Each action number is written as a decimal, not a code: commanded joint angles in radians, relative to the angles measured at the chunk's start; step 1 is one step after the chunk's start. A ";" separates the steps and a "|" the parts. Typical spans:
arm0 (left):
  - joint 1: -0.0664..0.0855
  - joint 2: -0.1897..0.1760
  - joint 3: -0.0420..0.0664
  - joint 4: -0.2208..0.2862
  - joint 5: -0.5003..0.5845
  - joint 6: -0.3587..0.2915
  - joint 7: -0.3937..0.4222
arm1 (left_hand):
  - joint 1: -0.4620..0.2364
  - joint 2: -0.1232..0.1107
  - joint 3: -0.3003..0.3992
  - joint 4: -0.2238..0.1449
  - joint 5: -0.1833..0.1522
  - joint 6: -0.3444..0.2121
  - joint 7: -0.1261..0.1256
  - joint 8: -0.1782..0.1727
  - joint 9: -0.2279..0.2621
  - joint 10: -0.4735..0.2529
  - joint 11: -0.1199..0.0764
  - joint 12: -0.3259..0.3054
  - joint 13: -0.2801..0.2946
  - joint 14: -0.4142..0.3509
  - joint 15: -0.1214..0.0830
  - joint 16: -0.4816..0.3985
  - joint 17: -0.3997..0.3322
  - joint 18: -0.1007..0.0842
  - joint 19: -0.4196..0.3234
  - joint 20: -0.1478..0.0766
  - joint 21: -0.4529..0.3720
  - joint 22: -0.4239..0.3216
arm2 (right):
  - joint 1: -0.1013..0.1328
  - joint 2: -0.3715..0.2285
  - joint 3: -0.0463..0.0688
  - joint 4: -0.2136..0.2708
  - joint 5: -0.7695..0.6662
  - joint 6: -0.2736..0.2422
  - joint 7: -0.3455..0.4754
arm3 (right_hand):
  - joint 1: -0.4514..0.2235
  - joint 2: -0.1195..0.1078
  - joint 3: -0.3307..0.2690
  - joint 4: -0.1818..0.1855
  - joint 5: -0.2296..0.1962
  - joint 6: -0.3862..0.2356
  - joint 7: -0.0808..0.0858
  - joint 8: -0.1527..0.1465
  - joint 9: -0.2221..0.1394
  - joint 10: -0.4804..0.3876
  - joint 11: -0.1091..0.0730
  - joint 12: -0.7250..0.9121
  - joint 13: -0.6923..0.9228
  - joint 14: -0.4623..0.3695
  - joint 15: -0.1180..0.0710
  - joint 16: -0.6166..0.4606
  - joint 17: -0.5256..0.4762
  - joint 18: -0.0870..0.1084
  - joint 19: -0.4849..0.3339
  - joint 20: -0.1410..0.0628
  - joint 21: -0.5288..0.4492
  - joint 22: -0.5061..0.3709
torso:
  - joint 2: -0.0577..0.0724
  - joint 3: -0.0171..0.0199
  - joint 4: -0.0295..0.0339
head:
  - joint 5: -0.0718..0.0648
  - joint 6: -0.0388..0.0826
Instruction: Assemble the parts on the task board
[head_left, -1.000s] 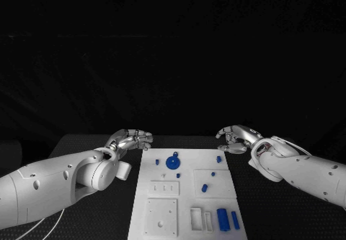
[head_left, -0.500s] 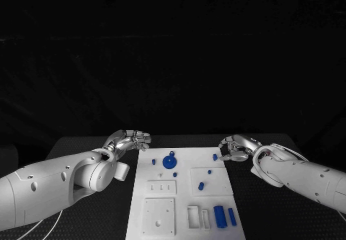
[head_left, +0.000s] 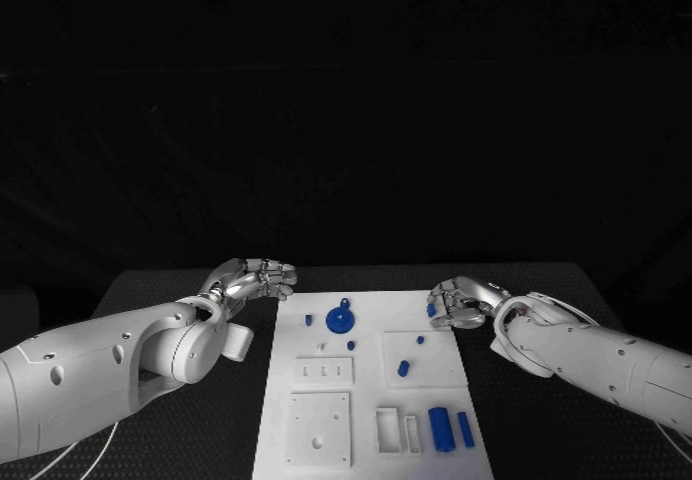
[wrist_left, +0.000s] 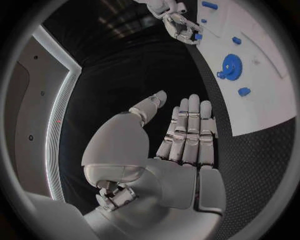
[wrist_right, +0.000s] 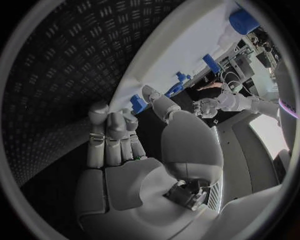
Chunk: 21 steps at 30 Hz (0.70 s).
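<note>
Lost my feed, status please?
Left hand open, off the task board. Right hand at small blue peg on board's far right edge, grip unclear. Nothing blocking.

Bare black table (head_left: 562, 285) flanks the task board (head_left: 325, 430) w/ room for either hand; blue gear (head_left: 340, 320) and upright blue pegs (head_left: 404, 368) sit on its far half.
</note>
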 joint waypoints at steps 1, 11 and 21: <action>0.000 0.001 0.001 0.005 -0.004 0.015 0.014 | -0.012 0.000 0.001 -0.003 -0.002 0.005 -0.002 -0.003 0.001 0.006 0.000 0.002 0.001 -0.002 0.006 -0.005 0.001 0.016 -0.007 0.002 0.003 0.019 | -0.004 0.005 0.000 -0.005 0.007 0.022 0.018 | 0.017 0.005 0.002 0.004 -0.022 0.027 0.014 -0.005 -0.002 -0.008 0.001 0.007 -0.001 -0.004 -0.007 -0.007 0.002 0.063 -0.006 0.000 -0.003 0.019 | 0.002 -0.0010 0.0040 | 0.002 -0.003; 0.000 -0.002 0.001 0.008 -0.005 0.016 0.012 | -0.012 0.000 0.001 -0.004 -0.002 0.004 -0.002 -0.003 0.001 0.005 0.001 0.002 0.001 -0.002 0.006 -0.006 0.001 0.016 -0.008 0.002 0.003 0.019 | -0.006 0.013 0.000 -0.010 0.014 0.025 0.018 | 0.040 0.038 0.085 0.049 -0.113 0.039 0.006 -0.006 -0.008 -0.010 -0.006 0.007 -0.006 -0.003 -0.014 -0.011 0.005 0.063 -0.008 0.003 -0.002 0.019 | 0.000 -0.0035 0.0041 | 0.005 -0.007; 0.001 -0.004 0.001 0.010 -0.008 0.015 0.009 | -0.012 0.000 0.001 -0.004 -0.002 0.003 -0.001 -0.005 0.001 0.004 0.001 0.001 0.001 -0.002 0.006 -0.006 0.002 0.016 -0.008 0.002 0.003 0.018 | -0.006 0.005 0.000 -0.008 0.014 0.033 0.014 | 0.052 0.048 0.139 0.060 -0.117 0.063 0.006 0.007 -0.003 -0.009 -0.007 0.010 -0.006 -0.003 -0.015 -0.010 0.009 0.063 -0.009 0.000 0.004 0.021 | -0.002 -0.0030 -0.0001 | 0.008 -0.012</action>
